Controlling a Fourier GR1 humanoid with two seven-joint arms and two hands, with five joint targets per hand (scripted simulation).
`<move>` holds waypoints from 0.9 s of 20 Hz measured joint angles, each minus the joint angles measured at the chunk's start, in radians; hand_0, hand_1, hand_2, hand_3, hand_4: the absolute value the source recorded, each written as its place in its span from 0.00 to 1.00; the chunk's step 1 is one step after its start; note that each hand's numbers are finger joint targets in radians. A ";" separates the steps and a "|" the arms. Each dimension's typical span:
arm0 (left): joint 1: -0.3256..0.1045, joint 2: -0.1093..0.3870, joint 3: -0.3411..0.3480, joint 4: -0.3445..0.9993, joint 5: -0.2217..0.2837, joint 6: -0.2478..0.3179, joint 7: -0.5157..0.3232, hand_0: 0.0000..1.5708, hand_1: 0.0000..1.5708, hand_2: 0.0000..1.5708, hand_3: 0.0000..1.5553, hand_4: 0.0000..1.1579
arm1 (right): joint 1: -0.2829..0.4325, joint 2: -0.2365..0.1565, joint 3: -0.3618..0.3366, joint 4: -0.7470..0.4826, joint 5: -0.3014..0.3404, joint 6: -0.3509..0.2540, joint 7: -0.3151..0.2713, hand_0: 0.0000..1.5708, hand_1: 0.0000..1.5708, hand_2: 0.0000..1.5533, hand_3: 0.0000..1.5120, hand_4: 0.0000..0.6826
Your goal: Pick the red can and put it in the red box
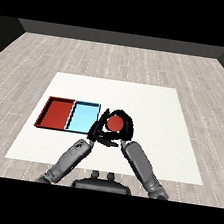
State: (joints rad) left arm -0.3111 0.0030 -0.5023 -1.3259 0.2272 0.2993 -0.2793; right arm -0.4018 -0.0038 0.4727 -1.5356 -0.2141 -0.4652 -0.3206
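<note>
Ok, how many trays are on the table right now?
2. The red tray lies at the table's left; the light blue tray sits directly beside it on its right, next to the robot hands. None appears hidden.

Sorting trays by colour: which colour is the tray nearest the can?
Light blue tray, beside the red can; head view shows it best.

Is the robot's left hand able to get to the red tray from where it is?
Probably yes. The left hand sits beside the light blue tray, and the red tray lies just beyond it with nothing standing between. The right hand curls round the red can.
</note>
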 measured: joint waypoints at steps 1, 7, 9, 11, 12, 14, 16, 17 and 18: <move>-0.007 0.001 0.003 0.003 0.006 -0.003 0.009 0.00 0.00 0.00 0.00 0.00 | 0.009 0.000 0.002 0.001 -0.009 0.007 -0.014 0.96 0.96 0.94 0.94 0.96; -0.018 0.010 0.014 0.027 0.025 -0.025 0.001 0.00 0.00 0.00 0.00 0.00 | -0.018 -0.004 0.032 0.038 -0.035 -0.017 -0.036 0.97 0.97 0.94 0.93 0.95; -0.019 0.014 0.014 0.029 0.033 -0.021 -0.006 0.00 0.00 0.00 0.00 0.00 | -0.031 -0.006 0.041 0.051 -0.043 -0.030 -0.046 0.96 0.96 0.94 0.93 0.93; -0.031 0.015 0.002 0.030 0.051 0.036 -0.003 0.00 0.00 0.00 0.00 0.71 | -0.045 -0.007 0.048 0.054 -0.040 -0.046 -0.038 0.98 0.98 0.95 0.93 0.95; -0.029 0.013 -0.008 0.035 0.050 0.070 -0.015 0.24 0.24 0.46 0.36 0.79 | -0.042 -0.006 0.043 0.057 -0.041 -0.043 -0.042 0.98 0.98 0.94 0.93 0.95; -0.025 0.009 -0.008 0.036 0.083 0.111 -0.023 1.00 1.00 1.00 0.98 0.98 | -0.027 -0.004 0.066 0.034 -0.033 -0.059 -0.031 0.97 0.97 0.94 0.92 0.96; -0.037 0.014 -0.019 0.059 0.106 0.151 -0.034 1.00 1.00 0.99 0.95 0.97 | -0.027 -0.007 0.088 0.032 -0.039 -0.082 -0.038 0.95 0.95 0.93 0.92 0.96; -0.047 0.014 -0.029 0.065 0.112 0.176 -0.036 1.00 1.00 0.99 0.95 0.97 | -0.027 -0.009 0.078 0.028 -0.036 -0.070 -0.028 0.95 0.95 0.93 0.92 0.96; -0.050 0.014 -0.024 0.074 0.114 0.181 -0.044 1.00 1.00 1.00 0.95 0.96 | -0.040 -0.010 0.082 0.043 -0.044 -0.077 -0.032 0.96 0.96 0.93 0.92 0.96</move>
State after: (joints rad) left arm -0.3611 0.0172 -0.5259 -1.2514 0.3407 0.4805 -0.3235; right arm -0.4418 -0.0135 0.5551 -1.4929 -0.2579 -0.5423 -0.3525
